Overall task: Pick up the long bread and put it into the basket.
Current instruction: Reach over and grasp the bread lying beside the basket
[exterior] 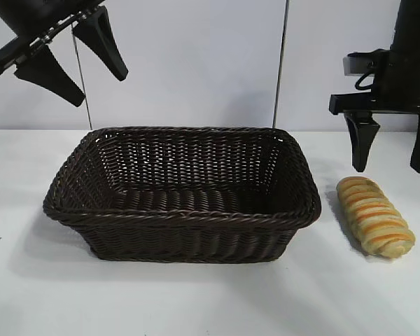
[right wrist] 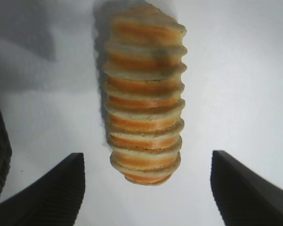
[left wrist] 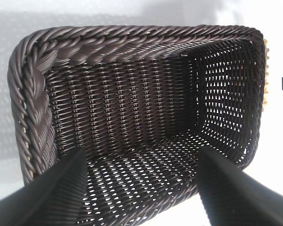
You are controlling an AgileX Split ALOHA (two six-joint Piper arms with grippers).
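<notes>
Bread [exterior: 375, 216] lies beside basket [exterior: 182, 210], under open right gripper [exterior: 390, 154]; left gripper [exterior: 80, 59] open.

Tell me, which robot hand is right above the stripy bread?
The right gripper, fingers open, hangs just above the long bread. The left gripper is up over the basket.

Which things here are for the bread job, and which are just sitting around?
For the job:
bread, lying on the table
basket, nothing in it
right gripper, fingers open above the bread

Just there:
table
left gripper, open, up over the basket's far left corner
</notes>
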